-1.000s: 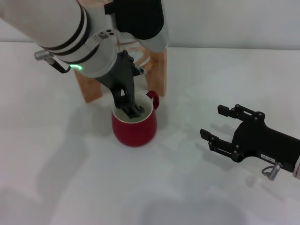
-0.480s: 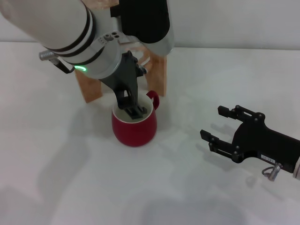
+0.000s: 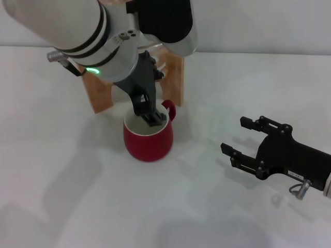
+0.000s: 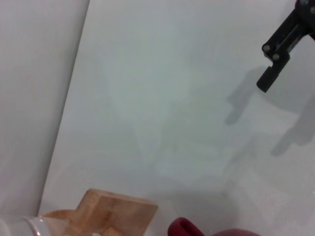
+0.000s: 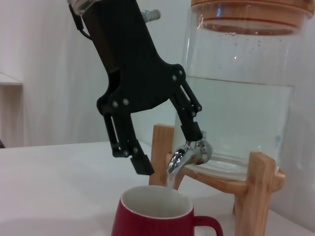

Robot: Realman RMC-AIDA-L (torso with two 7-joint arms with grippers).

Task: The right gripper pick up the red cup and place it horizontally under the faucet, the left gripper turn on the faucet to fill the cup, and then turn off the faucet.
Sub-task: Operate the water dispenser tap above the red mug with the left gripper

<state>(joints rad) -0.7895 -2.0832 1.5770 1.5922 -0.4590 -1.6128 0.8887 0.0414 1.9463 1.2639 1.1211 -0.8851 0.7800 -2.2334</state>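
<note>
Left end effector point(image 5: 165, 150) hangs above the red cup point(image 3: 147, 137), fingers spread wide; one fingertip point(image 5: 193, 132) rests at the top of the faucet point(image 5: 189, 155), the other fingertip point(image 5: 141, 165) hangs free just above the cup rim. It grips nothing. The faucet's chrome spout points down over the cup's opening, under a clear water jug point(image 5: 246, 108) on a wooden stand point(image 3: 173, 77). The red cup stands upright on the white bench point(image 3: 62, 170), mouth up, long axis vertical, handle point(image 3: 169, 109) turned toward the stand, just in front of it. Right end effector point(image 3: 240, 139) lies low over the bench, well apart from the cup, fingers parted and empty, pointing toward the cup side.
</note>
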